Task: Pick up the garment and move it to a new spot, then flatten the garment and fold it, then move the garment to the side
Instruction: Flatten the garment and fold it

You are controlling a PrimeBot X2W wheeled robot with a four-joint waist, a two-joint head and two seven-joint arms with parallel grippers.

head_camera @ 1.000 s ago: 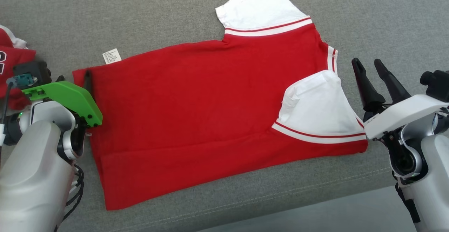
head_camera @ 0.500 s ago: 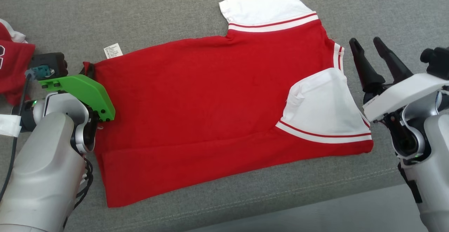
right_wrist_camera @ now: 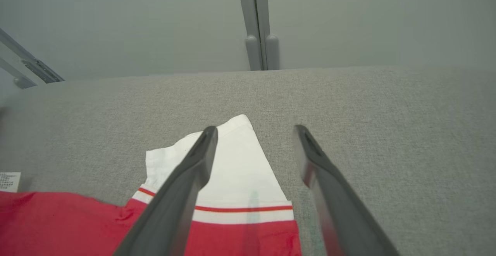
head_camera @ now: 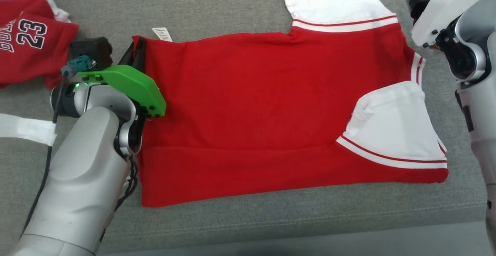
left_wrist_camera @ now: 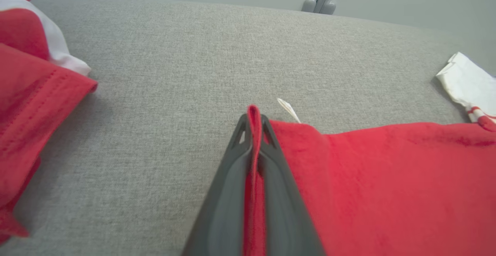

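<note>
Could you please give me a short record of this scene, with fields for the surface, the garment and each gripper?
surface: grey fabric cushion
garment: red garment with white sleeves, spread flat, a fold line along its near edge
left arm: left gripper shut on the garment's hem corner, beside the care label
right arm: right gripper open, beside the far white sleeve
other: second red garment printed 23, lying apart to the left

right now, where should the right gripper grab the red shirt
Probably the far white sleeve, near its striped seam, coming down from above: it lies flat beside the open right gripper, matching the far hem corner the left gripper pinches.
</note>
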